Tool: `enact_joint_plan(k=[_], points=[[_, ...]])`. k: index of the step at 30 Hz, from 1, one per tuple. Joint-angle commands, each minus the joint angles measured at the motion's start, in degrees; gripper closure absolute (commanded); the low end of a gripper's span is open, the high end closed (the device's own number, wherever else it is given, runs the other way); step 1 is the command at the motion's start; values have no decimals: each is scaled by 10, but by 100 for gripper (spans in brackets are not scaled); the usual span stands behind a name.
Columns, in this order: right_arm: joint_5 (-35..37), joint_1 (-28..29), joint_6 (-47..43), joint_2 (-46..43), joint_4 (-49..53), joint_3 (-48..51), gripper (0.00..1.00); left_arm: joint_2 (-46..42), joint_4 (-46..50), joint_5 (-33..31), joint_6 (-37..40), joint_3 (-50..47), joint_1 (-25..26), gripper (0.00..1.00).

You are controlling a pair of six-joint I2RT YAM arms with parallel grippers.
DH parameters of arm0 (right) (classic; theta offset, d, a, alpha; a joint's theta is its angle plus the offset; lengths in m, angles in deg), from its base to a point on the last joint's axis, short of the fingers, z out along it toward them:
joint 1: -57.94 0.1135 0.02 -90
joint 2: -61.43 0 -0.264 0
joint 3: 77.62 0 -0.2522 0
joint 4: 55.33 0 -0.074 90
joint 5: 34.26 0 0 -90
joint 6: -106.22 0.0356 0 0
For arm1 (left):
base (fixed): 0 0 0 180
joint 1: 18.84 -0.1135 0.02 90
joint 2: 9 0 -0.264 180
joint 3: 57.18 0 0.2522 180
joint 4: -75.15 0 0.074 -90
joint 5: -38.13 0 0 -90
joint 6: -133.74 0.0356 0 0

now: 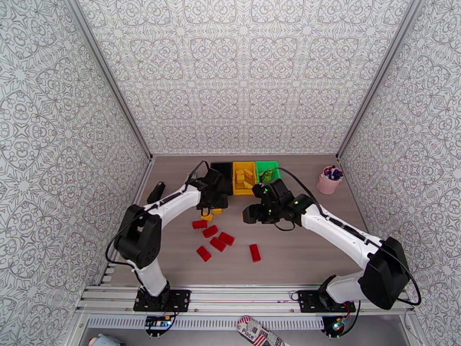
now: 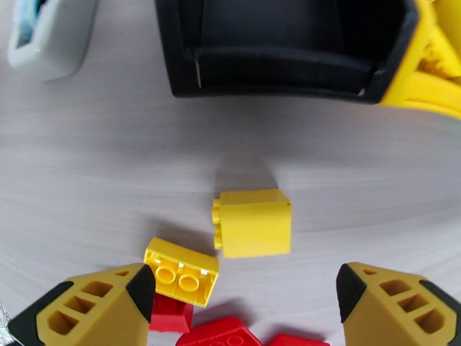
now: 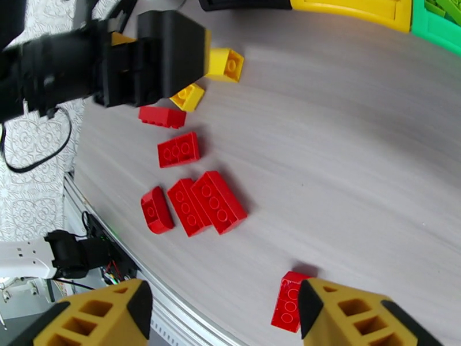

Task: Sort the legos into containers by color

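6 red legos lie loose on the wooden table: 5 are clustered, with a lone red brick at 3 o'clock from them. 2 yellow legos sit at 12 o'clock of the cluster, just by the left gripper. Its fingers are spread wide with nothing between them, and 1 yellow brick lies on its side just ahead. The black bin, yellow bin and green bin stand side by side at 12 o'clock. The right gripper hangs spread and empty, the lone red brick just beside 1 finger. A pink cup stands at 3 o'clock of the bins.
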Motion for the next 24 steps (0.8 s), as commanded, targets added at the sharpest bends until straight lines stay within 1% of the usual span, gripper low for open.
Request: enact_joint_plan(k=[1, 9, 16, 22, 24], points=[[20, 4, -3, 0, 12, -12, 29, 33, 1, 8, 20, 35, -1, 13], [26, 4, -4, -11, 15, 1, 30, 81, 15, -7, 26, 70, -2, 16], [31, 4, -5, -14, 20, 1, 30, 110, 25, -15, 27, 82, -1, 26], [35, 3, -7, -16, 21, 3, 31, 111, 22, -22, 20, 65, 3, 29], [36, 3, -7, -15, 21, 3, 31, 111, 18, -20, 19, 62, 5, 32]])
